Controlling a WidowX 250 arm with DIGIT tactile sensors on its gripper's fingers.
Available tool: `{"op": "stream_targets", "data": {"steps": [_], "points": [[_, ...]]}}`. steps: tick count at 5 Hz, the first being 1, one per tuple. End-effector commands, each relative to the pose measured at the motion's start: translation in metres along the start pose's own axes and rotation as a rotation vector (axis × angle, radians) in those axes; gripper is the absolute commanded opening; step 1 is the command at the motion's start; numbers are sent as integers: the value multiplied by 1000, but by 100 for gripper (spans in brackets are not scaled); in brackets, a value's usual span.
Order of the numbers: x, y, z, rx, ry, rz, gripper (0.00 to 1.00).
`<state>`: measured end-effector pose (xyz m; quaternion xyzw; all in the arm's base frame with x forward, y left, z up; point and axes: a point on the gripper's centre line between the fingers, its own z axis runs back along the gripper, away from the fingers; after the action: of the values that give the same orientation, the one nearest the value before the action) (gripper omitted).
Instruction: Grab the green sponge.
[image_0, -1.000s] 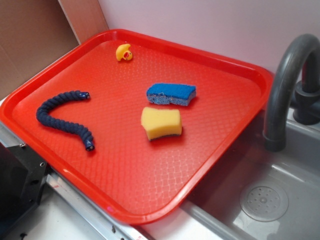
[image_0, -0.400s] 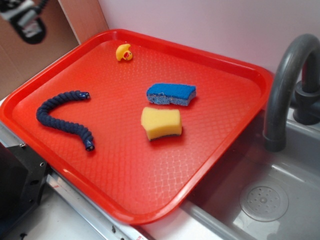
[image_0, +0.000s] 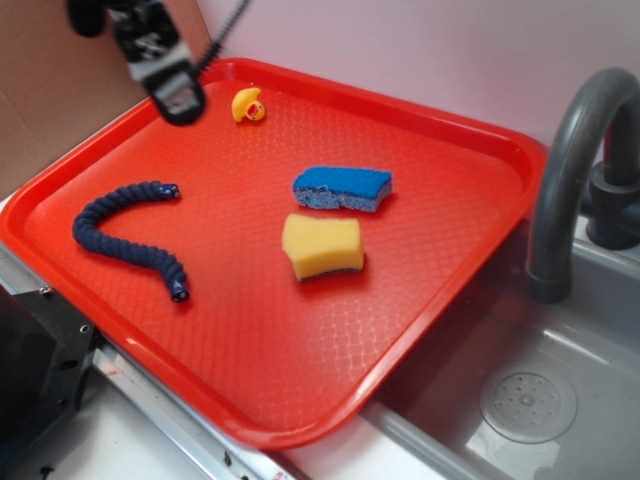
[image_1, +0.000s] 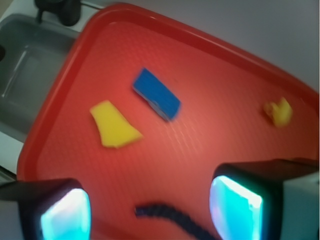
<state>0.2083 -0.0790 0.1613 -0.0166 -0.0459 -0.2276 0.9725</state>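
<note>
Since a moment ago my gripper (image_0: 172, 92) has swung in over the tray's (image_0: 500, 140) far-left corner; nothing else shifted. Sponge (image_0: 322, 246) lies flat mid-tray, yellow up, long axis left-right, just before the blue sponge (image_0: 343, 187). My jaws are spread wide, empty, high, presumably for approach.

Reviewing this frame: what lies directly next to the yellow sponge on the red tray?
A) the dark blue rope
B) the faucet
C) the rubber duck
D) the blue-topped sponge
D: the blue-topped sponge sits just behind the yellow sponge near the middle of the tray, apart from it by a narrow gap.
</note>
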Motion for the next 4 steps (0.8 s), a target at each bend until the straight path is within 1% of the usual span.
{"op": "stream_targets", "data": {"steps": [1,2,3,4], "points": [[29,-40,-21,23,22,-143,100],[31,-44,-46,46,75,-147,100],[27,-27,-71,33,119,-125,100],[30,-22,-97,49,159,-166,100]]}}
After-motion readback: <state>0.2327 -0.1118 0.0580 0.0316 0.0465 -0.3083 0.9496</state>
